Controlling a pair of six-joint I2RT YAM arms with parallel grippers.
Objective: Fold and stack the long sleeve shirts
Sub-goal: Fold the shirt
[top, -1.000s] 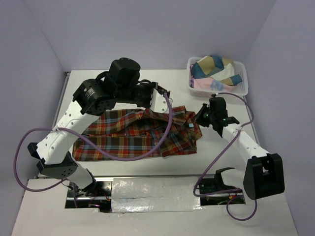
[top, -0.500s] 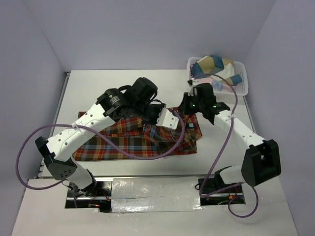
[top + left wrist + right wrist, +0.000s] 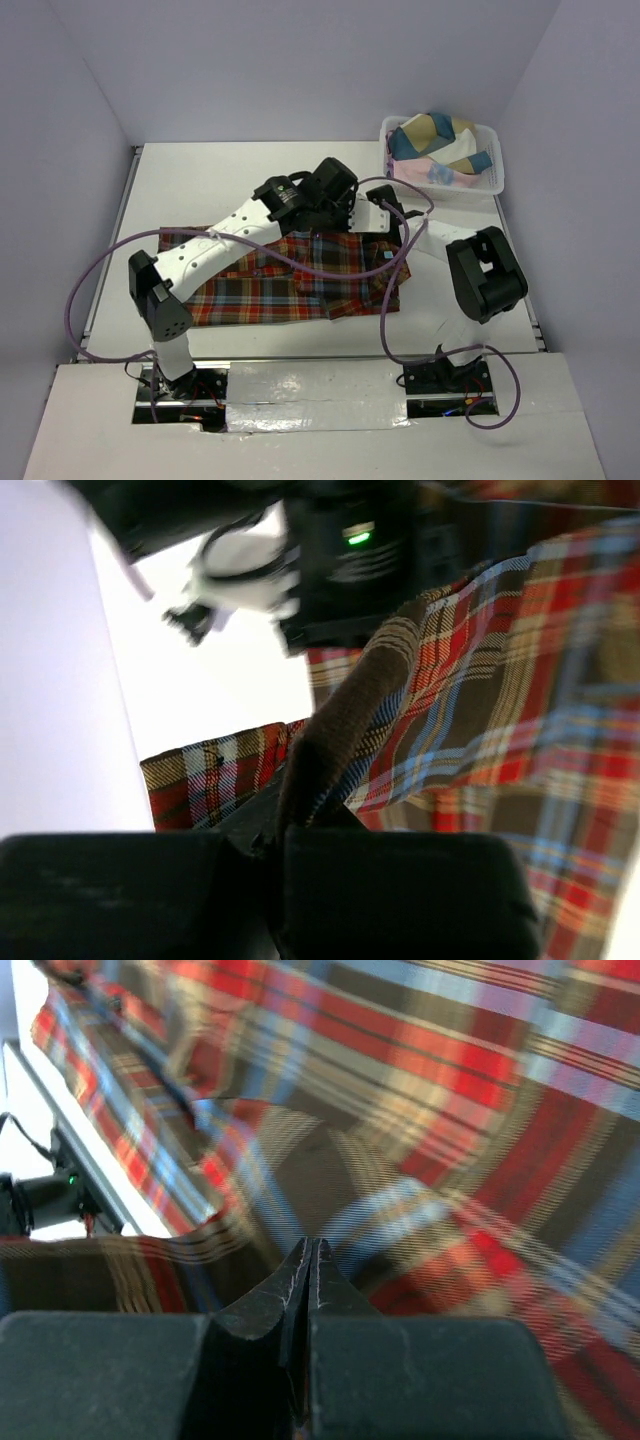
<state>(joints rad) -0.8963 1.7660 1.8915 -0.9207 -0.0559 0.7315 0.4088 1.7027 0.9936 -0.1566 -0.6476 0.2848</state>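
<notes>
Plaid shirt [image 3: 270, 285] lies across the middle of the worktop [image 3: 200, 180], toward the near edge, and in the last second both arms have swung together over its far right part. Left claw [image 3: 278, 825] is clamped on a brown fold; right claw [image 3: 310, 1255] has its tips together at the cloth, pinching or not I cannot tell, so a fold looks under way

- Left arm [image 3: 215, 245] stretches forward and rightward; left gripper [image 3: 283, 815] is pinched on a fold of the shirt [image 3: 480, 710].
- Right arm [image 3: 485, 272] doubles back leftward; right gripper [image 3: 311, 1252] has its fingers pressed together.
</notes>
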